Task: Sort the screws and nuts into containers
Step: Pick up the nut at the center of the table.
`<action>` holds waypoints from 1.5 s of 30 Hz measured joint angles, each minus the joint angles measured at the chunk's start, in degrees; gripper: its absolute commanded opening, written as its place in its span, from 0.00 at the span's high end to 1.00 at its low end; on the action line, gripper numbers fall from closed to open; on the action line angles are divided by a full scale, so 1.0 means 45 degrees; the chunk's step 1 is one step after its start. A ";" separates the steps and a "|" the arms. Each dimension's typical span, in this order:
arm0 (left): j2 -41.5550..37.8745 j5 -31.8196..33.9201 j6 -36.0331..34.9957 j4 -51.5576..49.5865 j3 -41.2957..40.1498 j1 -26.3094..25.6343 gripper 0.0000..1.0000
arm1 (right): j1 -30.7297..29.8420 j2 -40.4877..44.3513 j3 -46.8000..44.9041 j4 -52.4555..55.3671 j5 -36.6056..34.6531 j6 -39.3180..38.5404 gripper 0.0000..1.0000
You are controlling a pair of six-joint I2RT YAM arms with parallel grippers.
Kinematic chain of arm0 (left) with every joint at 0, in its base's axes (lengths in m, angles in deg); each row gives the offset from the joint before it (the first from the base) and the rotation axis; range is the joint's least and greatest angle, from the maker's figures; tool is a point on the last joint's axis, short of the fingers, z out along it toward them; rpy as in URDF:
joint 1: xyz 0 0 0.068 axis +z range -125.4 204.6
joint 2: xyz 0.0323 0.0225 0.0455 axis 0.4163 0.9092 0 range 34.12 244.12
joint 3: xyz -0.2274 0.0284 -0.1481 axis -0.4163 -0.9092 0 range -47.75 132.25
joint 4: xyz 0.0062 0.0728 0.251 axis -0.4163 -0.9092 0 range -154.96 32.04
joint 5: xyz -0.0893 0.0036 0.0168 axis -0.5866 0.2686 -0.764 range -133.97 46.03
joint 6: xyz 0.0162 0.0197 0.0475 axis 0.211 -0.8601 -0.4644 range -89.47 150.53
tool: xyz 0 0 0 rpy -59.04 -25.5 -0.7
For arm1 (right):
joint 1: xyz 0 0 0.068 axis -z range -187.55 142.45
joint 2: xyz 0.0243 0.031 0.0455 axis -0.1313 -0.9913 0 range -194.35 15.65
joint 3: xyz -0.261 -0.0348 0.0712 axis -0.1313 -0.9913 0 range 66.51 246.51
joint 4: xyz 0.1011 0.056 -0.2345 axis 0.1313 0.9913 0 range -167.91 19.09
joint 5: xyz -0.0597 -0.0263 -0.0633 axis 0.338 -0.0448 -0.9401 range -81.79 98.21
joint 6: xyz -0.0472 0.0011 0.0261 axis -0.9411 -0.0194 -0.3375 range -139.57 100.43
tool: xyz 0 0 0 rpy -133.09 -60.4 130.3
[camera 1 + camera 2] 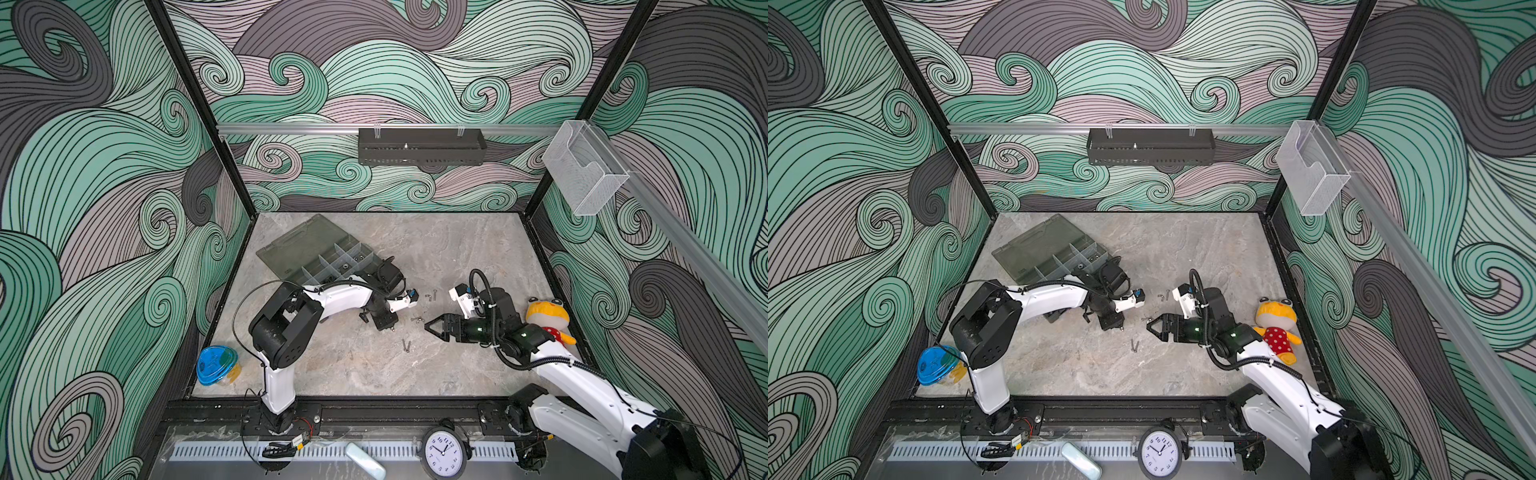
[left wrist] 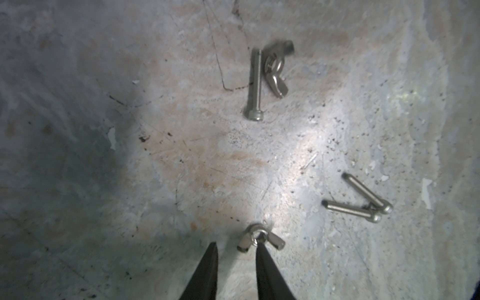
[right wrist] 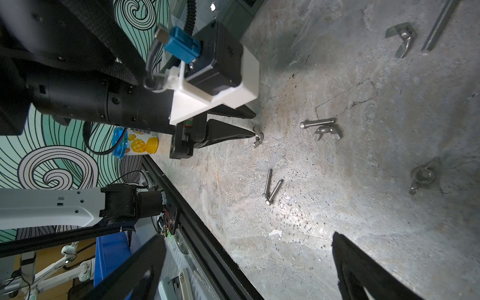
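Observation:
The grey translucent organiser (image 1: 291, 249), the containers, lies open at the back left in both top views. My left gripper (image 2: 236, 245) points down at the table, its jaws slightly open with nothing between them. A silver wing nut (image 2: 261, 240) lies against one fingertip (image 2: 259, 250). Further off, a screw (image 2: 255, 85) lies beside another wing nut (image 2: 276, 70), and two screws (image 2: 363, 202) form a V. My right gripper (image 1: 430, 326) hovers wide open to their right, holding nothing. In the right wrist view, two more wing nuts (image 3: 422, 176) (image 3: 401, 39) and a long screw (image 3: 439, 26) lie apart.
A blue-lidded tub (image 1: 217, 365) stands at the front left. A plush toy (image 1: 548, 320) lies by the right wall behind my right arm. A black basket (image 1: 422, 147) and a clear box (image 1: 584, 170) hang on the walls. A clock (image 1: 444, 453) sits beyond the front rail.

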 measured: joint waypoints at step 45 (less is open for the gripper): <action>0.0199 0.0335 0.0593 0.0423 0.0180 0.0287 0.94 | 0.0000 -0.0291 0.0000 -0.0291 0.0015 0.0019 0.00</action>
